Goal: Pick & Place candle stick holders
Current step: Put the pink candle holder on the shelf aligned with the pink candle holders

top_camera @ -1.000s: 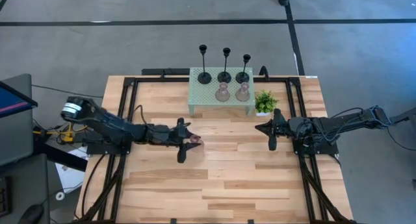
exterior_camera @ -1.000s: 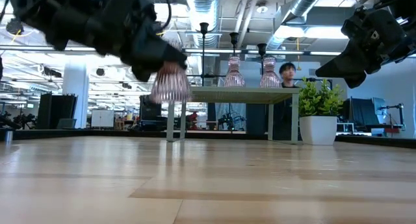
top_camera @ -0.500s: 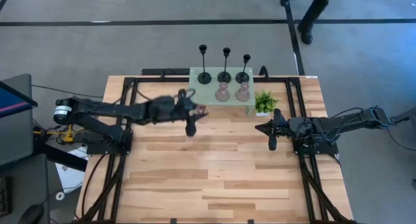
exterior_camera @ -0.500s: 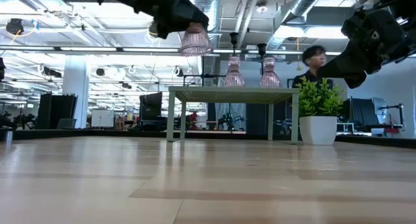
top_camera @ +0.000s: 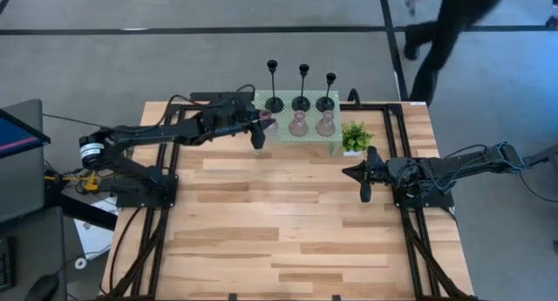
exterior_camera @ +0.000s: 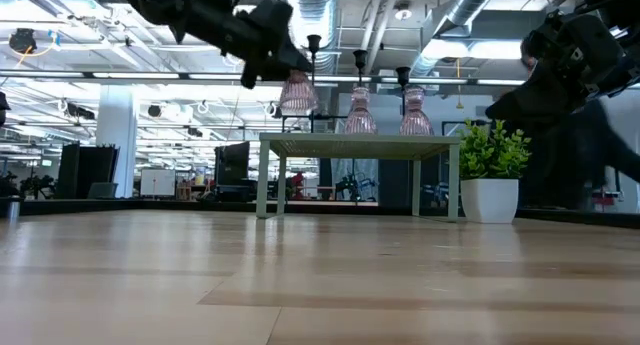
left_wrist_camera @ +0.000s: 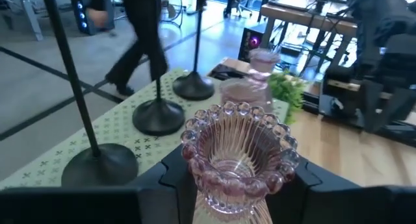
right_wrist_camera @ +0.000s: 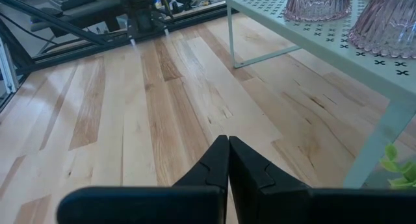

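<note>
While five holders stand on the green stand [top_camera: 261,131], my left gripper [top_camera: 259,126] grasps the sixth holder [left_wrist_camera: 239,160] above its left edge; my right gripper [top_camera: 364,184], clenched, waits.

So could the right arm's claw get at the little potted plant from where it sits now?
Probably yes. The right claw hovers shut over bare table just in front of the potted plant, and nothing lies between them. The mesh stand is beside the plant, so it would have little room on that side.
</note>
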Robot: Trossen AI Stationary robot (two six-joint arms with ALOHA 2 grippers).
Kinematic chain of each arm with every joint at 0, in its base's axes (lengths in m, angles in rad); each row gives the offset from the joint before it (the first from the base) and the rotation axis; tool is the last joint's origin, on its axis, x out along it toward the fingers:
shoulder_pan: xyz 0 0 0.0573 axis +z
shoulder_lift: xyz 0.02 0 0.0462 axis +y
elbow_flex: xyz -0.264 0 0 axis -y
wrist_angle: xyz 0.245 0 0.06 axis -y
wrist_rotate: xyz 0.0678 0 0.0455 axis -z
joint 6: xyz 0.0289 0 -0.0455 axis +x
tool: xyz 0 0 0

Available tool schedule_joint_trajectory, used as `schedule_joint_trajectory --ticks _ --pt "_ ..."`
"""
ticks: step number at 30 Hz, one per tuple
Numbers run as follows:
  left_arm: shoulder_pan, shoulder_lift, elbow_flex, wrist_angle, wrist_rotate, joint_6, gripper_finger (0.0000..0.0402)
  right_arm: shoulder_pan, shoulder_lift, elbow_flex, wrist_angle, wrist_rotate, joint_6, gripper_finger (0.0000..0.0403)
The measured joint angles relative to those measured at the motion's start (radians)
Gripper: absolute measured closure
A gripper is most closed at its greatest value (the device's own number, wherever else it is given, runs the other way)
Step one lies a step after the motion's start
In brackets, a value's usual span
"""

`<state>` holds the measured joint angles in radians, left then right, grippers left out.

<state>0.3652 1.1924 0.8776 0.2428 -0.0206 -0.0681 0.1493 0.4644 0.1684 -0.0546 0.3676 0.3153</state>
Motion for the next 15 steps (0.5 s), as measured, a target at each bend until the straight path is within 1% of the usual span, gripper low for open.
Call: schedule_joint_trajectory --ticks 5,10,15 --pt "0.032 0.088 0.000 0.076 0.039 -0.022 0.0260 0.000 0.000 0.000 0.000 0.000 0.000 0.0403" --pt "0.053 0.163 0.000 0.124 0.045 -0.022 0.0267 0.000 0.000 0.000 0.000 0.000 0.000 0.0403" --pt "0.074 0.185 0.002 0.135 0.045 -0.022 0.0261 0.000 0.000 0.000 0.000 0.000 0.000 0.0403"
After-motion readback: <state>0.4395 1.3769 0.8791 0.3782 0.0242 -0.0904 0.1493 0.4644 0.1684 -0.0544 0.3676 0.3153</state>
